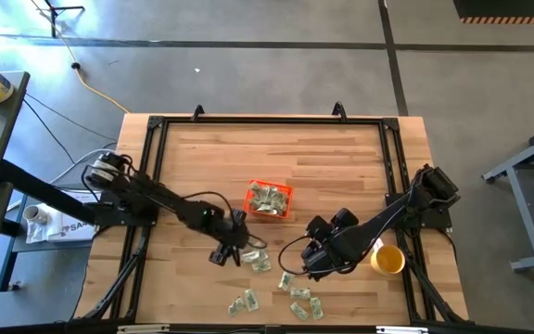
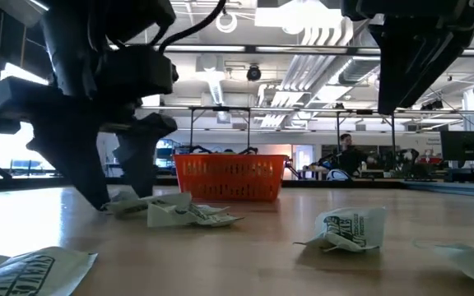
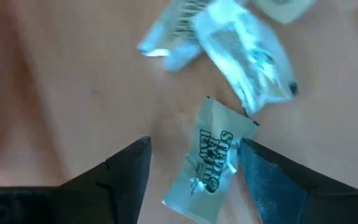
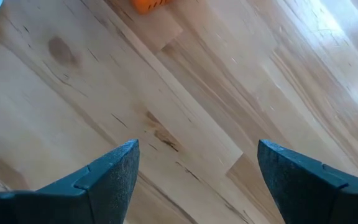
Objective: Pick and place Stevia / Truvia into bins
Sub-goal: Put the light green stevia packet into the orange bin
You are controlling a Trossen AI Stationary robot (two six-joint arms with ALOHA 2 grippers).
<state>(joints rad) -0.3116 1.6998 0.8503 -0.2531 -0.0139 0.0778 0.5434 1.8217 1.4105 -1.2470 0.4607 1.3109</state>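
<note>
The left gripper (image 1: 233,250) sits low over the wooden table (image 1: 202,158), its jaws spread with a pale green-and-white sachet (image 3: 209,163) lying loose on the wood between the fingertips (image 3: 132,163); nothing is clamped. That sachet carries dark block lettering that appears to begin "STEVIA", though the rest cannot be read. Just ahead of the fingers lie two more crumpled sachets (image 3: 241,50), overlapping each other. The orange-red basket (image 1: 269,199), already holding several sachets, stands near the left gripper, farther up the table. The right gripper (image 1: 321,260) hovers with its jaws wide apart and empty above bare wood, with loose sachets (image 1: 299,297) scattered just beside it and a yellow cup (image 1: 387,260) near its other side.
</note>
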